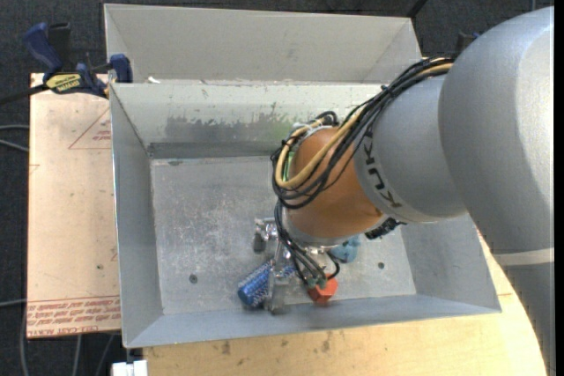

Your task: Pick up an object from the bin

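My gripper reaches down into the front middle of the bin, just below the arm's orange cover. A small blue ribbed thing lies on the bin floor right against the gripper's left side, near the front wall. A small red-orange thing lies close on the gripper's right. A pale blue thing peeks out a little further right, partly hidden under the arm.
The arm and its orange cover with cables hang over the middle and right of the bin and hide the floor beneath. The bin's front wall is close below the gripper. Bare scuffed floor spreads to the left.
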You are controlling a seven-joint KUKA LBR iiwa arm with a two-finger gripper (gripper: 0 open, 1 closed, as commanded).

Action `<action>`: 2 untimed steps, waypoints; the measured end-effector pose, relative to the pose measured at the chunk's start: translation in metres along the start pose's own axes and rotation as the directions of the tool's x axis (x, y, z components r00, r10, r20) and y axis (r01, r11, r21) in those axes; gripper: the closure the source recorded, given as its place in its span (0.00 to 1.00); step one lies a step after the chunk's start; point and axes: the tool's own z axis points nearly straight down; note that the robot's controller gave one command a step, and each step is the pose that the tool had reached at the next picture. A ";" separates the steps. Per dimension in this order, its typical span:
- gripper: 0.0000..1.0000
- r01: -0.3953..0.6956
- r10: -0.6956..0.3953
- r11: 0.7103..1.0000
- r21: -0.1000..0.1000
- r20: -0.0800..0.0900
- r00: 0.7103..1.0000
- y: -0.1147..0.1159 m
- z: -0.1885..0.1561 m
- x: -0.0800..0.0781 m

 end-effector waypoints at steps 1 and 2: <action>1.00 0.001 -0.001 1.000 -0.001 -0.003 1.000 0.001 0.000 0.001; 1.00 0.192 -0.192 0.981 -0.002 0.010 0.981 0.045 -0.247 -0.056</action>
